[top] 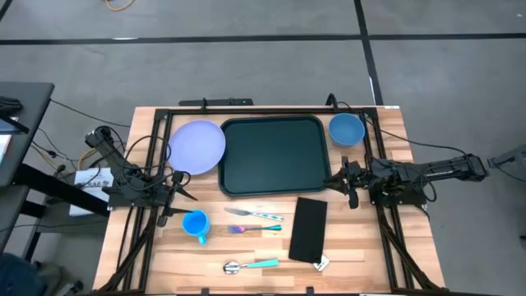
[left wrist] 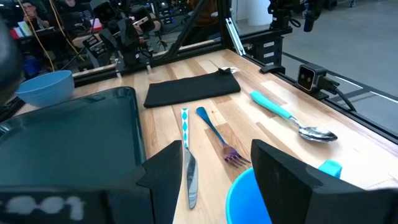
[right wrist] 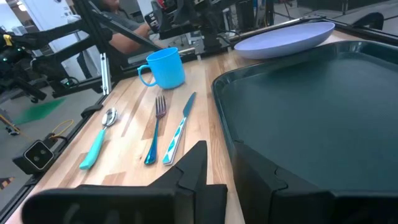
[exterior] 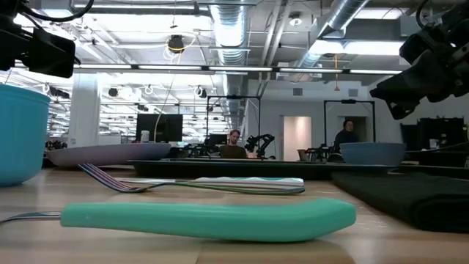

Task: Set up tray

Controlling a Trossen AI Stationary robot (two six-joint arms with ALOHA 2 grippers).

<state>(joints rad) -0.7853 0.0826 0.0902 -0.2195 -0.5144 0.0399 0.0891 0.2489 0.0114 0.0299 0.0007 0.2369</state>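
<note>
nothing is loaded yet: the dark green tray (top: pixel 274 154) lies bare between the grippers. the left gripper (top: pixel 179 191), fingers spread, hovers just beside the lavender plate (top: pixel 197 146), blue mug (top: pixel 196 223) below it. the right gripper (top: pixel 341 182), nearly closed, sits at the tray's edge. next: likely grasp the plate's rim.

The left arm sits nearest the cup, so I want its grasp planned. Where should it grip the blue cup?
Grip the small blue plastic cup across its open rim from above: it stands upright, its handle points away from the dark green tray, and the left gripper is beside it.
</note>
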